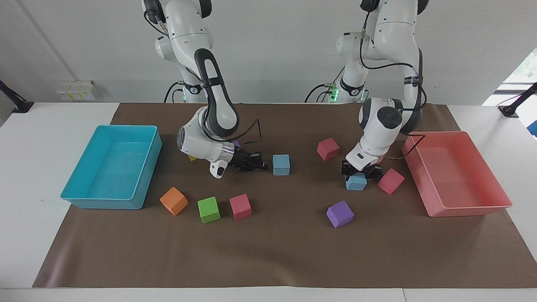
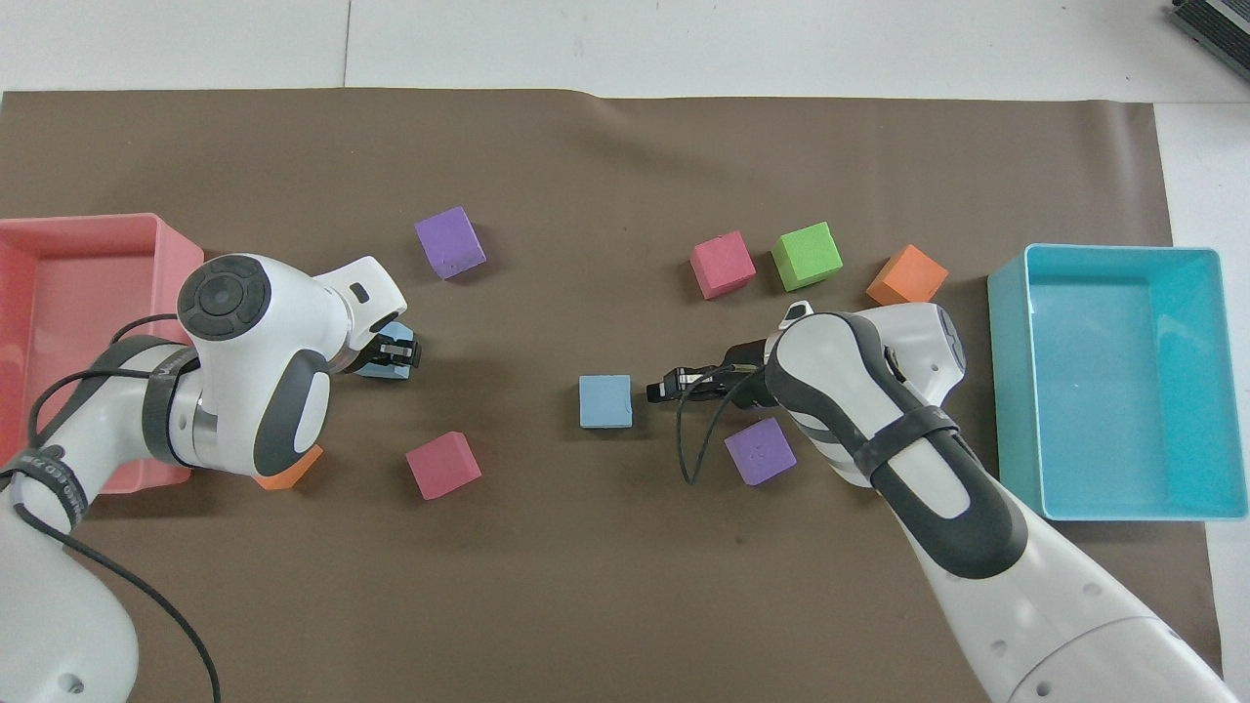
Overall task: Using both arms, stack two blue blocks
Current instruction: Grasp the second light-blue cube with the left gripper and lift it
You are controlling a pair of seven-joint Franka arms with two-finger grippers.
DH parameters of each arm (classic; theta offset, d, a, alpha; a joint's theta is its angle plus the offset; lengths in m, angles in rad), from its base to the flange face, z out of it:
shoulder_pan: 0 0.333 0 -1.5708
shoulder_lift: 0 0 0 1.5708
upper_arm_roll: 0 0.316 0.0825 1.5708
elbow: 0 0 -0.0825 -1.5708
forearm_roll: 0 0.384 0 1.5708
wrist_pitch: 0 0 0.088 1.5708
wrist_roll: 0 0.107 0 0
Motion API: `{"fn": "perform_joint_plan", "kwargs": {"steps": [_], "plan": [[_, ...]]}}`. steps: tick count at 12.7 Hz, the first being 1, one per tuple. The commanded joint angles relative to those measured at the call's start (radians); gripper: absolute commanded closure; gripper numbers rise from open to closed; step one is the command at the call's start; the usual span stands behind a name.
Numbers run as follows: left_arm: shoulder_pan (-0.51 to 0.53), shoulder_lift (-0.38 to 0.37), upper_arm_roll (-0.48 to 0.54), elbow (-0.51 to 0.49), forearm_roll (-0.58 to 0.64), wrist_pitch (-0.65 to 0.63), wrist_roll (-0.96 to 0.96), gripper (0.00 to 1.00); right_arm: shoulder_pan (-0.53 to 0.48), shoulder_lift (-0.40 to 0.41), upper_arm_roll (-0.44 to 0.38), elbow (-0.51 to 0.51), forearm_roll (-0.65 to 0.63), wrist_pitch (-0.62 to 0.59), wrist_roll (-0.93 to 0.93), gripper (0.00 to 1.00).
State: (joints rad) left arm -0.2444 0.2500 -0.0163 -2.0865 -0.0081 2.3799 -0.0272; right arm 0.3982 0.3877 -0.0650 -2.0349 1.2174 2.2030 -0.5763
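One blue block (image 1: 355, 185) (image 2: 373, 369) rests on the brown mat toward the left arm's end, next to a pink cube (image 1: 390, 180). My left gripper (image 1: 357, 176) (image 2: 395, 353) comes down on it from above and is shut on its sides. The other blue block (image 1: 281, 164) (image 2: 605, 401) sits free near the middle of the mat. My right gripper (image 1: 263, 166) (image 2: 652, 392) is low and slants down just beside this block, pointing at it, shut and holding nothing.
A turquoise tray (image 1: 105, 203) stands at the right arm's end, a pink tray (image 1: 470, 207) at the left arm's end. Scattered on the mat are pink cubes (image 1: 327, 149) (image 1: 240, 206), purple cubes (image 1: 340, 214) (image 2: 760, 451), a green cube (image 1: 209, 209) and two orange cubes (image 1: 173, 201).
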Motion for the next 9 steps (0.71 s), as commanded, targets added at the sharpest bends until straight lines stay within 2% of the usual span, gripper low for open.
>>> {"fn": "perform_joint_plan", "kwargs": {"steps": [1, 4, 9], "plan": [[-0.013, -0.027, 0.013, 0.006, -0.007, -0.004, -0.002, 0.68, -0.004, -0.009, 0.008, -0.018, 0.036, 0.023, -0.042, 1.00], [-0.015, -0.089, 0.013, 0.029, -0.006, -0.069, -0.013, 0.66, -0.004, -0.009, 0.008, -0.018, 0.036, 0.023, -0.040, 1.00], [-0.016, -0.230, 0.007, 0.111, -0.006, -0.292, -0.023, 0.63, -0.004, -0.009, 0.007, -0.018, 0.036, 0.029, -0.040, 1.00]]}}
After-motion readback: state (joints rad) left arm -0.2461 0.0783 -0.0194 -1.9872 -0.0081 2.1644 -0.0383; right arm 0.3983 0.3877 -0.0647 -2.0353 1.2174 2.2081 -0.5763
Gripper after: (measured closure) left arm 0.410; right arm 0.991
